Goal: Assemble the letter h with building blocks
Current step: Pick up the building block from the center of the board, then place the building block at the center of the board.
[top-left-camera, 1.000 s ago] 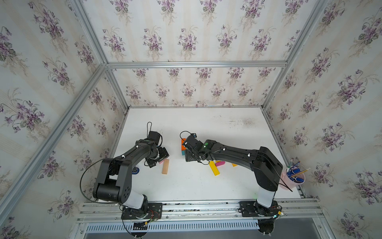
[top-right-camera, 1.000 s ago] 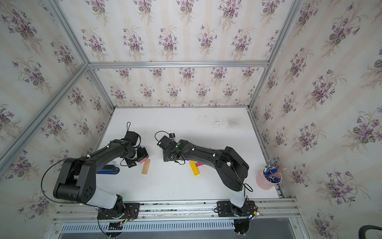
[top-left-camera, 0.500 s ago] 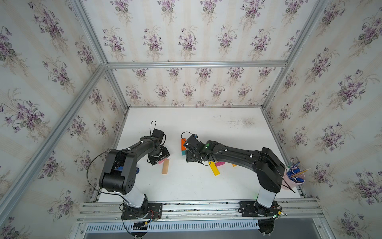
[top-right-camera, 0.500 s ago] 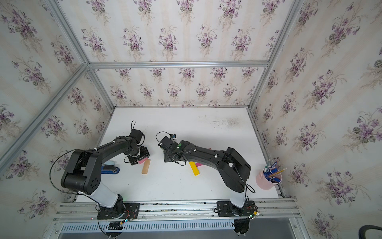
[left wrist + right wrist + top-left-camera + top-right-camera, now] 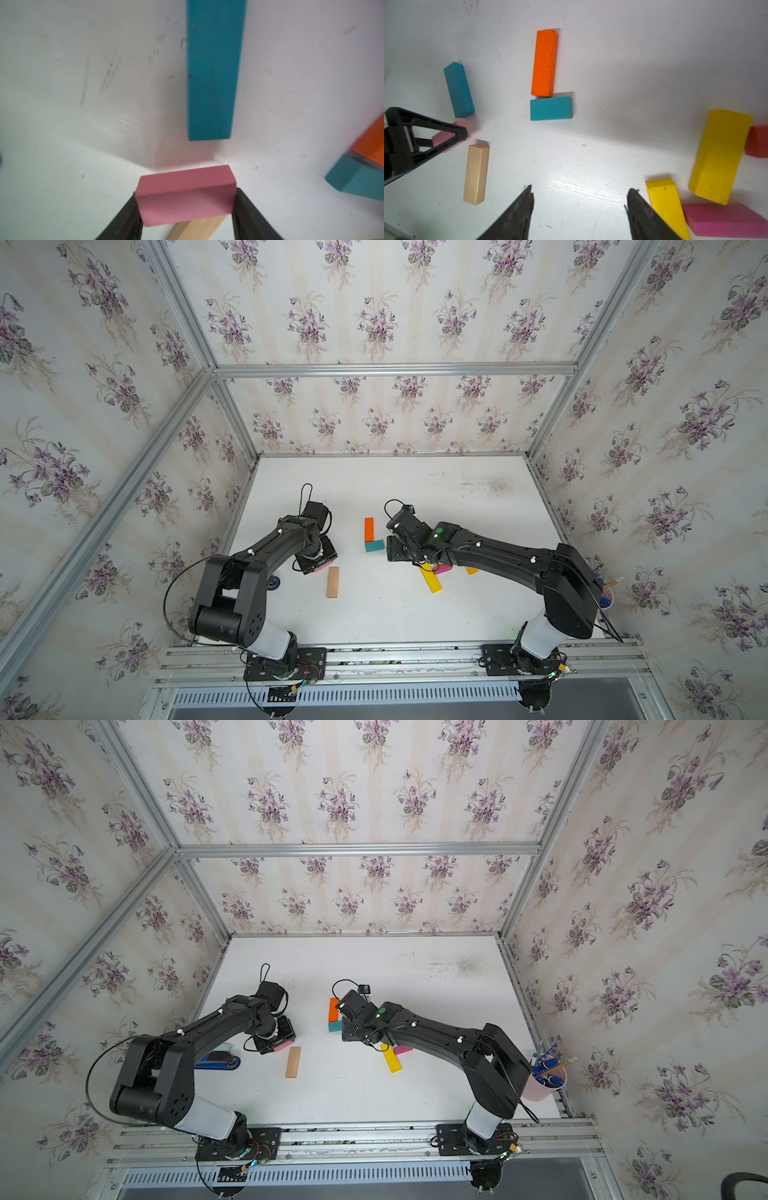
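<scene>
Block of matte pink wood (image 5: 185, 196) in pinch of left gripper (image 5: 186, 193); right gripper (image 5: 581, 187) agape.

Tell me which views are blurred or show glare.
Left wrist view: soft, the orange block smeared at the edge, a pink tint on the table beyond the pink block. Right wrist view: sharp, white glare on the table. Both top views: evenly lit, sharp.

My left arm (image 5: 266, 547) bends toward one o'clock. My left gripper (image 5: 186, 194) points down, and its two black fingers (image 5: 124, 218) press the short pink wooden block (image 5: 182, 207) from both sides. My right arm (image 5: 498, 551) stretches toward ten o'clock. My right gripper (image 5: 579, 207) has its jaws wide apart.
</scene>
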Controlling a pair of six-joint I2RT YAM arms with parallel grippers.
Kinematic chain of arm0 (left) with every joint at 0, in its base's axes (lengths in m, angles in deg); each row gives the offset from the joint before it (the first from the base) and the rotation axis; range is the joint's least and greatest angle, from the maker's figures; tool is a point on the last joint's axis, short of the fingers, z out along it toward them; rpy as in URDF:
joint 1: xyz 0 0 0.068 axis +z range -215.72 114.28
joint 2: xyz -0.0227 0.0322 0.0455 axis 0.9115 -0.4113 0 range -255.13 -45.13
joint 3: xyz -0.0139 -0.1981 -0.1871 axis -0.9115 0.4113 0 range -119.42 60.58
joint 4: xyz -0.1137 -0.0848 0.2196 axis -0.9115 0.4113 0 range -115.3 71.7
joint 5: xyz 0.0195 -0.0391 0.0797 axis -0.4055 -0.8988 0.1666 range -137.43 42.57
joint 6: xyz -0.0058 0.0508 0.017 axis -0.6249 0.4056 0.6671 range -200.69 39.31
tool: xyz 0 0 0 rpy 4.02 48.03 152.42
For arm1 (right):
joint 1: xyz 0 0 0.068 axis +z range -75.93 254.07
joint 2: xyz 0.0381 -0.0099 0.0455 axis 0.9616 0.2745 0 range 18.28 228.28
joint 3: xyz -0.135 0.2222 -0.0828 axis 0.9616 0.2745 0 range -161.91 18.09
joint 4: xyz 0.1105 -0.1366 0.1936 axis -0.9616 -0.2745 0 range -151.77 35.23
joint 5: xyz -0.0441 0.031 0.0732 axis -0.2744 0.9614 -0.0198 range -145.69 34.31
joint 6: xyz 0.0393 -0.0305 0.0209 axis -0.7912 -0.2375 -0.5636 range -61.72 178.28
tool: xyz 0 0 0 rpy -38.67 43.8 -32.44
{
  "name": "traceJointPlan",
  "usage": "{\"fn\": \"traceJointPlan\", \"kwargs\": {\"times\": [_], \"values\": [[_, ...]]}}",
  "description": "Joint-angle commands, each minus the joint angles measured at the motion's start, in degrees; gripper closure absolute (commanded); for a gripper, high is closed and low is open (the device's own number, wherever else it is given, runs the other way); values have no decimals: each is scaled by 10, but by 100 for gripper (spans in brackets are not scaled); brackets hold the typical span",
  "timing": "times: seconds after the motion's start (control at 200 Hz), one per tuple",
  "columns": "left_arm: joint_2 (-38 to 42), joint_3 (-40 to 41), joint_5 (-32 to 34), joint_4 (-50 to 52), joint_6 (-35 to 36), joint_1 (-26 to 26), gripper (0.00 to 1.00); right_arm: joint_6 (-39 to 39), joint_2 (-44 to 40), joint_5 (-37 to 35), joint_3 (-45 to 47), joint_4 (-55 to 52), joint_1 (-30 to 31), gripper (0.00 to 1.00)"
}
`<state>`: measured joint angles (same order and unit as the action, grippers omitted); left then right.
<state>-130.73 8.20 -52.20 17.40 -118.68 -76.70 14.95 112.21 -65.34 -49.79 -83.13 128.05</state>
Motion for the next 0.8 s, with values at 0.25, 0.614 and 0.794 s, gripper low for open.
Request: {"fn": "traceJointPlan", "kwargs": {"times": [0.25,0.614,0.794], "values": [[-41,-217,15,87,-8,-164,52,-20,-167,-14,107,-16,-134,28],[-315,-414,-17,47,-37,-280,52,-20,-268,-2,187,-41,-188,28],[-358,-424,-17,35,-41,-282,41,-17,-277,-3,197,-49,-189,28]]}}
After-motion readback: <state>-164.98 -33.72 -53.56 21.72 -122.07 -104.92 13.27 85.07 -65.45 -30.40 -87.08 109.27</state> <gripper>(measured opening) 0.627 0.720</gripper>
